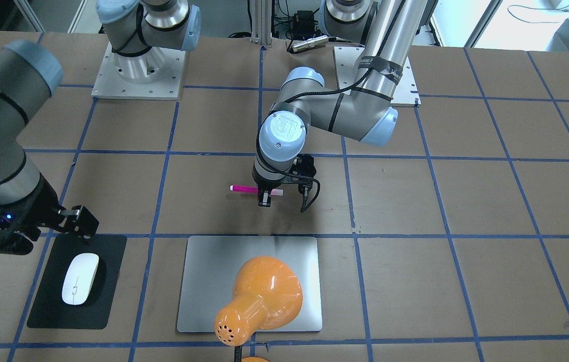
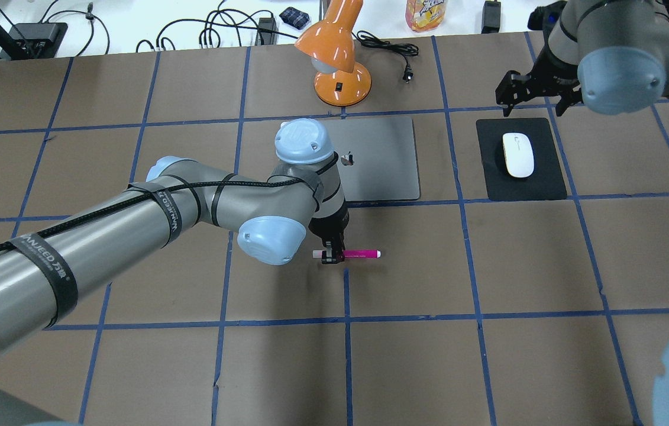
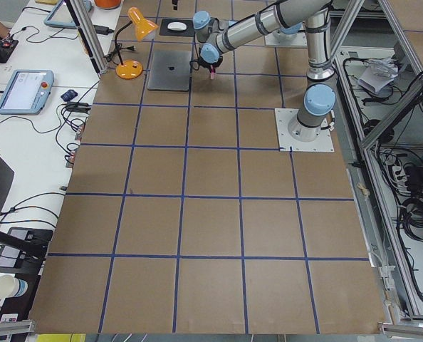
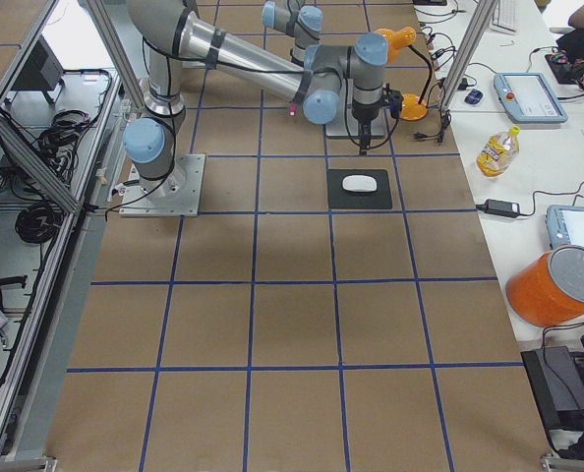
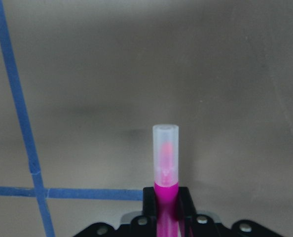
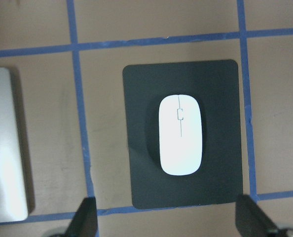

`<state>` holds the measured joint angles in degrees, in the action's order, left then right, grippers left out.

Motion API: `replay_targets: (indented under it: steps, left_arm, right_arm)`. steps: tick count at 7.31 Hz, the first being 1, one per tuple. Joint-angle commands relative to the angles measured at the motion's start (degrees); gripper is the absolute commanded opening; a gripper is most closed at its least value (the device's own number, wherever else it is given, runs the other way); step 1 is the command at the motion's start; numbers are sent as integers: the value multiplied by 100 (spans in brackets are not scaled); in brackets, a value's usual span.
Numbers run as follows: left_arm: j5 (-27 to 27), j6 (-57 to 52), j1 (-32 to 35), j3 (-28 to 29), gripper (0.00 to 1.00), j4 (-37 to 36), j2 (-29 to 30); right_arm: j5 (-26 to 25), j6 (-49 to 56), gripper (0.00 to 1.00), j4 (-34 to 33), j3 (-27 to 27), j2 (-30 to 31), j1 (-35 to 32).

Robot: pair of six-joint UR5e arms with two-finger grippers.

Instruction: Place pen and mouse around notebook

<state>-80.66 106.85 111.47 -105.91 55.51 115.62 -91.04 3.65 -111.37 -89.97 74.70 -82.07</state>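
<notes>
Left pincer [image 2: 329,258] is clamped on the pink pen [image 2: 361,254], near the notebook [image 2: 381,160]; right pincer [image 2: 534,103] hangs wide open above the mouse [image 2: 517,154] on its black mat [image 2: 547,183].

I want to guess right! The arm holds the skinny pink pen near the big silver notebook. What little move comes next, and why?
Probably the left gripper should dip slightly and open. It is shut on the slim magenta-pink pen beside the flat silver-grey notebook, and the glossy white mouse already lies at another side.

Orange desk lamp [image 2: 334,59] on a blue-gridded brown table [image 2: 488,367], black mat [image 2: 547,177] nearby, yellow bottle [image 2: 426,13] beyond.
</notes>
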Motion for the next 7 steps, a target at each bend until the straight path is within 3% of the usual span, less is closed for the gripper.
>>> replay_targets:
  steps: [1, 2, 4, 6, 7]
  left_arm:
    - [-20, -41, 24, -9, 73, -120, 189]
    - [-37, -68, 33, 9, 100, -146, 146]
    - [-55, -759, -37, 192, 100, 124, -205]
    - [-90, -2291, -596, 543, 100, 1558, -844]
    - [-377, -3109, -992, 754, 100, 2359, -1170]
  right_arm:
    - [25, -503, 100, 1893, 960, 632, -309]
    - [16, -1306, 100, 2030, 1095, 712, -702]
    - [-194, -1560, 100, 2494, 1061, 713, -1030]
    - [-212, -1560, 100, 2820, 1315, 722, -1039]
    - [-212, -1587, 100, 3066, 1324, 731, -1039]
